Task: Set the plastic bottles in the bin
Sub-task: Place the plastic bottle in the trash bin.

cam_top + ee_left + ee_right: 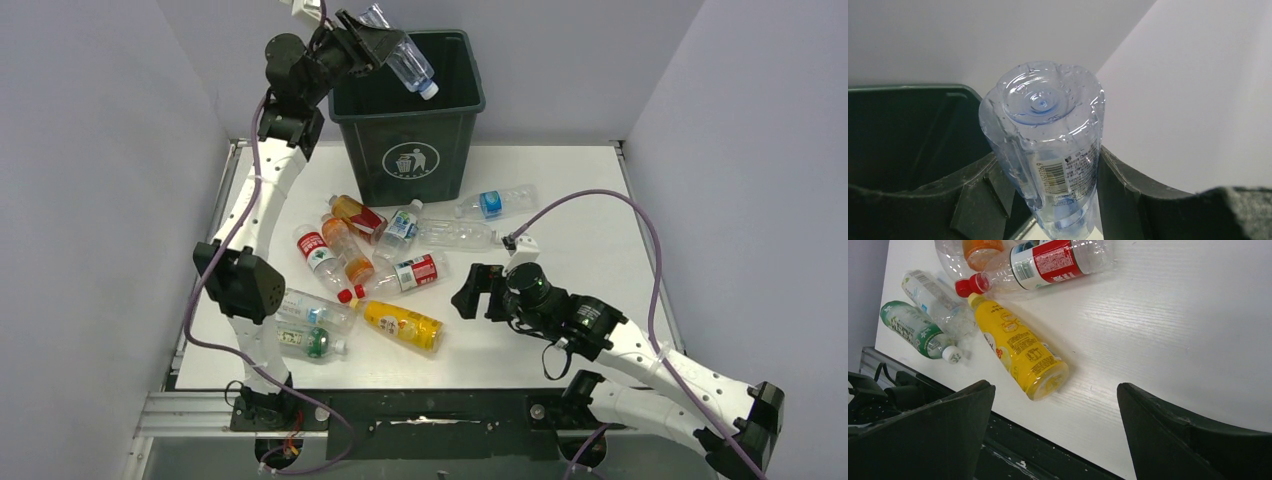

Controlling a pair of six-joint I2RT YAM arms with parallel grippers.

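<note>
The left tool holds a clear bottle cap-down over the bin, at the top centre of the overhead view.

The left tool is clamped on the bottle's body, with the base toward its wrist camera and the neck slanting down over the bin's open mouth. That height and tilt look chosen so the bottle falls inside on release rather than catching the rim. The right tool, lower right of centre, hovers above the worktop with its jaws spread wide and empty. It faces the yellow bottle, probably the next pick. The other plastic bottles lie on their sides on the worktop in front of the bin, across the middle and lower left, not yet binned.
</note>
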